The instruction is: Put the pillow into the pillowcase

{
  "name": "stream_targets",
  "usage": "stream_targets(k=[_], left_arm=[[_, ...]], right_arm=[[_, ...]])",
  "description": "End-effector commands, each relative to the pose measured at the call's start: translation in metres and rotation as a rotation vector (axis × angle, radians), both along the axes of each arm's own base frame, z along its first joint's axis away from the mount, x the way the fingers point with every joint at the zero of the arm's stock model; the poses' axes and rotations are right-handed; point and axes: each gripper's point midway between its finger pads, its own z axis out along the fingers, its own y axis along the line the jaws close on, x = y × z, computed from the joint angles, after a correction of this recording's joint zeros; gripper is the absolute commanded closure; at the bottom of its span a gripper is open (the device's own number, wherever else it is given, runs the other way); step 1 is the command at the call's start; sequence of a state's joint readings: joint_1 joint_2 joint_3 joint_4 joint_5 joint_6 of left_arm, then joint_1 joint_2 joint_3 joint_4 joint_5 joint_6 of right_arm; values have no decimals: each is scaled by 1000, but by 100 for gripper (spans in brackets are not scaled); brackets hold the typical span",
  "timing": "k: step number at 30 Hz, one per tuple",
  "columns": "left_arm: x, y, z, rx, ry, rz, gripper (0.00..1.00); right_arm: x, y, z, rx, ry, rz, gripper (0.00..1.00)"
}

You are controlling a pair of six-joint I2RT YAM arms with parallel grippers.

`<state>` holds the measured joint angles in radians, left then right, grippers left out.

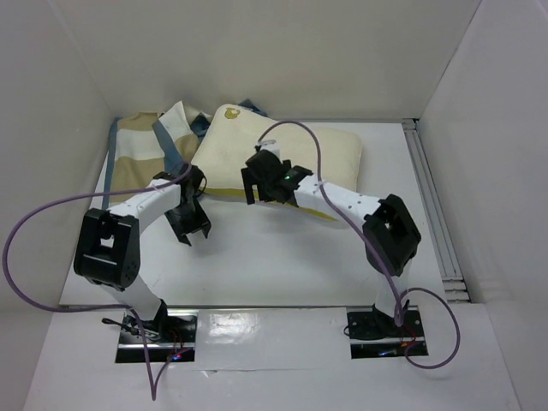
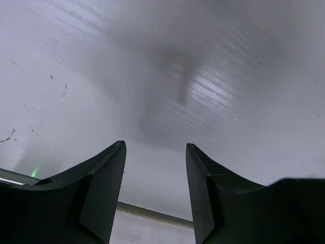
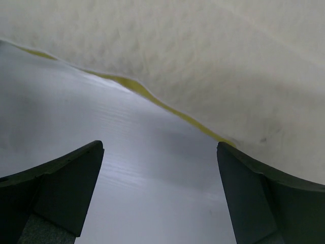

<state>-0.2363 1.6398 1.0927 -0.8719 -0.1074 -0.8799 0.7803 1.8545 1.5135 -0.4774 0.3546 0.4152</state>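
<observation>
- the pillow (image 1: 282,154) lies flat on the white tabletop (image 1: 282,265), toward the far side and about the middle – it is wholly outside the pillowcase (image 1: 141,154).
- the pillowcase sits crumpled at the far left corner of the tabletop, its blue, tan and cream checks bunched up; its right part touches the pillow's left end.
- the right gripper (image 1: 250,185) hangs over the pillow's near edge, pointing left; in the right wrist view its fingers (image 3: 66,188) stand wide apart with nothing between them, bare tabletop below and the pillow's bright yellow edge just ahead.
- the left gripper (image 1: 190,223) is just beside the pillow's near left corner, over bare tabletop – not touching the cushion as far as the overhead view shows.
- in the left wrist view its fingers (image 2: 101,188) are parted and hold nothing, and only white surface shows beyond them.
- a purple cable (image 1: 34,223) loops out from each arm.
</observation>
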Motion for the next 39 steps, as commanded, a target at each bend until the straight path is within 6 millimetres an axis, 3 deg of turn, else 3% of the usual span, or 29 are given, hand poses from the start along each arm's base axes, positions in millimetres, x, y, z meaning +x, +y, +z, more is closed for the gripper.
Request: stream_targets(k=[1, 3, 4, 5, 7, 10, 11, 12, 14, 15, 17, 18, 19, 20, 21, 22, 23, 26, 28, 30, 31, 32, 33, 36, 37, 38, 39], left_arm=[[30, -5, 19, -57, -151, 64, 37], [36, -8, 24, -69, -174, 33, 37], [42, -11, 30, -83, -194, 31, 37], [46, -11, 34, -82, -206, 16, 37], [54, -13, 37, -80, -216, -6, 37], [64, -14, 38, -76, -222, -31, 38], [72, -12, 43, -78, -239, -21, 38], [73, -12, 46, -76, -240, -31, 38], [81, -10, 51, -77, -260, -32, 38], [84, -6, 54, -74, -269, -34, 38], [91, -1, 61, -72, -291, -32, 38], [92, 4, 61, -59, -292, -29, 38], [94, 14, 61, -55, -293, -2, 38], [98, 19, 64, -54, -304, 12, 38], [99, 28, 64, -58, -304, 41, 38], [102, 31, 67, -72, -312, 51, 38], [102, 33, 59, -77, -286, 62, 38], [108, 39, 53, -79, -262, 70, 38], [110, 38, 37, -77, -218, 80, 38], [115, 42, 29, -54, -206, 95, 38], [114, 42, 21, -52, -181, 95, 38], [118, 42, 17, -52, -186, 95, 38], [117, 40, 14, -60, -176, 94, 38], [123, 37, 18, -81, -195, 63, 40], [123, 34, 21, -94, -204, 60, 41], [123, 30, 27, -103, -225, 36, 41], [123, 28, 27, -111, -225, 20, 41]], right_arm=[[-10, -41, -7, -170, 6, -86, 0], [-12, -58, 4, -111, -12, -128, 0], [-22, -69, -9, -99, 28, -129, 0], [-19, -85, 6, -50, 5, -170, 0], [-16, -101, 11, -1, -12, -220, 0], [-10, -158, -18, 8, 55, -352, 0], [-15, -178, -39, 7, 105, -396, 0], [-8, -221, -49, 21, 134, -504, 0], [-10, -252, -62, 78, 190, -584, 0], [-7, -271, -58, 99, 182, -632, 2], [-3, -266, -38, 124, 131, -616, 3], [5, -258, -15, 134, 71, -592, 3], [7, -231, 13, 152, -4, -525, 3], [10, -217, 30, 152, -51, -501, 3], [19, -205, 59, 151, -129, -488, 1], [17, -173, 68, 149, -145, -413, 1], [18, -159, 73, 132, -155, -376, 1], [32, -100, 71, 113, -146, -234, 1], [44, -55, 46, 118, -71, -134, 1], [47, -37, 24, 78, -11, -96, 1], [53, -26, 25, 79, -13, -87, 1], [51, -26, -2, 14, 41, -94, 1], [48, -26, -10, -7, 51, -105, 1], [43, -64, -23, -58, 63, -241, 1], [28, -87, -45, -98, 104, -273, 1], [32, -113, -27, -54, 68, -333, 1], [13, -142, -50, -84, 124, -385, 1]])
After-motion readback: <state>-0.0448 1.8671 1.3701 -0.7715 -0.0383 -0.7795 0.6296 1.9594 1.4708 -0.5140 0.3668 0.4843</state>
